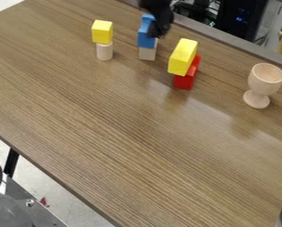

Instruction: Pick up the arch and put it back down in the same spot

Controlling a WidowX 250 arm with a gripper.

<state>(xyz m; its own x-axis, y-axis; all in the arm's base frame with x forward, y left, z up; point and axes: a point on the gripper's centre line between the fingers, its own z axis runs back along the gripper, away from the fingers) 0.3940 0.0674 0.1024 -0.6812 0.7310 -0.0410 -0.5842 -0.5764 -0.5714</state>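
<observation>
Upper centre, lift the arch (pixel 146 39) straight off its block (pixel 147 54), without tilt; whether the hand (pixel 157 32) is clamped, I cannot tell.

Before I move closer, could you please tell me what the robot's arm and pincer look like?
The pincer is black, with a knobbly, uneven outline. The short piece of arm above it is also black, smoother and somewhat broader. Both look plain, without any bright colour; I cannot make out cables or markings on them.
</observation>
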